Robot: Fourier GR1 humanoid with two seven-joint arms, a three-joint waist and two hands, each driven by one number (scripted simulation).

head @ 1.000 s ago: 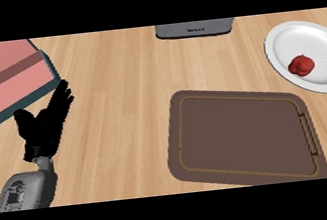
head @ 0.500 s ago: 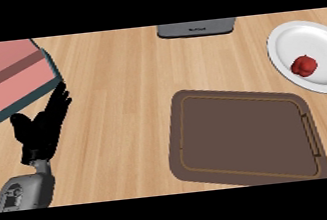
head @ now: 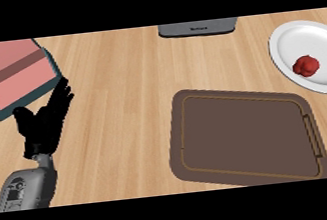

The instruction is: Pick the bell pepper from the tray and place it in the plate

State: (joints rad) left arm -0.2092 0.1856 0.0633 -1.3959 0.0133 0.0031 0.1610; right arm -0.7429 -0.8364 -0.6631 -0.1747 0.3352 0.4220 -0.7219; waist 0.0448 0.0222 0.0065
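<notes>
The left hand (head: 43, 125) is at the left side of the view. Its black fingers are straight and point up, and it holds nothing. It just rests there. The right hand does not show at all.

Just above the left hand's fingertips sits a pink box (head: 14, 72) with blue-green walls. The fingertips are very near its lower corner, so there is little room to move that way.

To the right of the hand is a wide bare patch of wooden counter (head: 122, 111). That is the best open room for moving.

Past it lies the brown tray (head: 179, 145). Nothing lies on it. Its low rim is a small edge that a hand could bump.

Up and to the right of the tray is the white plate (head: 315, 40). The plate runs off the right side of the view. The red bell pepper (head: 306, 66) sits on the plate, a little left of and below its middle.

A grey thing (head: 197, 28) sits at the far edge of the counter. I cannot tell what it is.

So the job looks done: the pepper is off the tray and in the plate. I think nothing is left to move.
</notes>
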